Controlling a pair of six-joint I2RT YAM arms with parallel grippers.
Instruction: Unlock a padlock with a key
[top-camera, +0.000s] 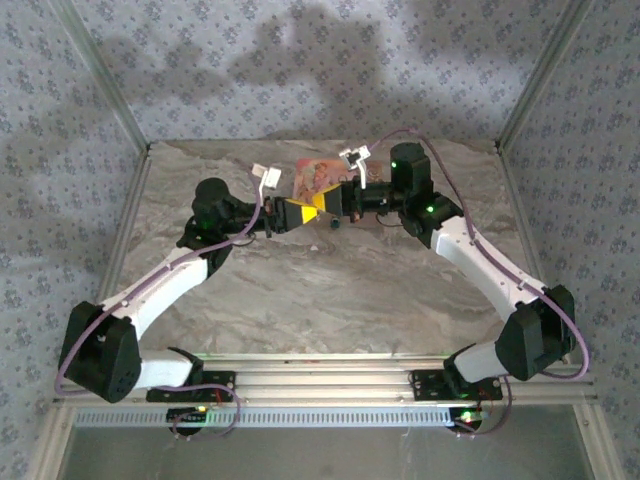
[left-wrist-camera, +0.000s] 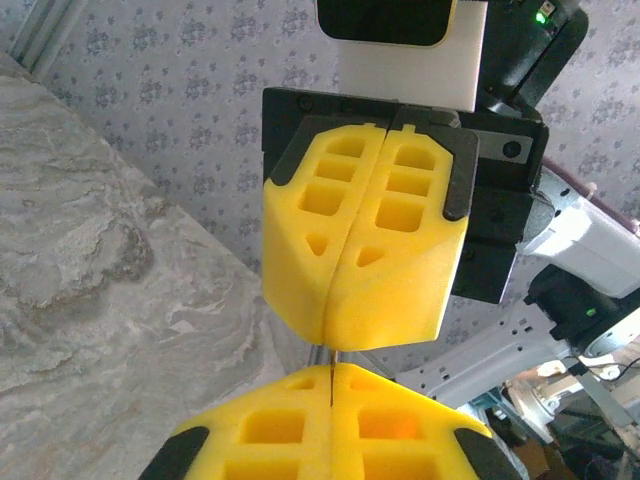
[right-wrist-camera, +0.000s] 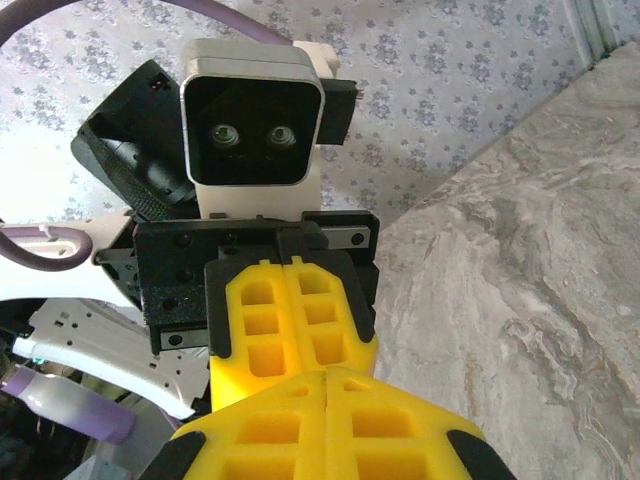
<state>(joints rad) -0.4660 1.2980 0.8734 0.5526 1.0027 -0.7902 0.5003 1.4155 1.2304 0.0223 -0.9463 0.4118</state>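
My two grippers meet tip to tip above the back of the table, just in front of the pink box (top-camera: 318, 177). Seen from the left wrist, my left gripper (left-wrist-camera: 332, 378) is shut, and a thin dark sliver, the key (left-wrist-camera: 330, 358) edge-on, is pinched in its seam. The sliver crosses the small gap up to the seam of my right gripper (left-wrist-camera: 336, 338), which is also shut. From above, the left gripper (top-camera: 312, 209) and right gripper (top-camera: 328, 203) almost touch. In the right wrist view, the right gripper (right-wrist-camera: 328, 378) faces the left one's yellow fingers (right-wrist-camera: 290, 325). The padlock is hidden.
A marbled table (top-camera: 330, 290) lies under both arms, with patterned walls around it. My two white wrist cameras show near the pink box at the back. A small dark spot (top-camera: 335, 223) sits on the table below the fingertips.
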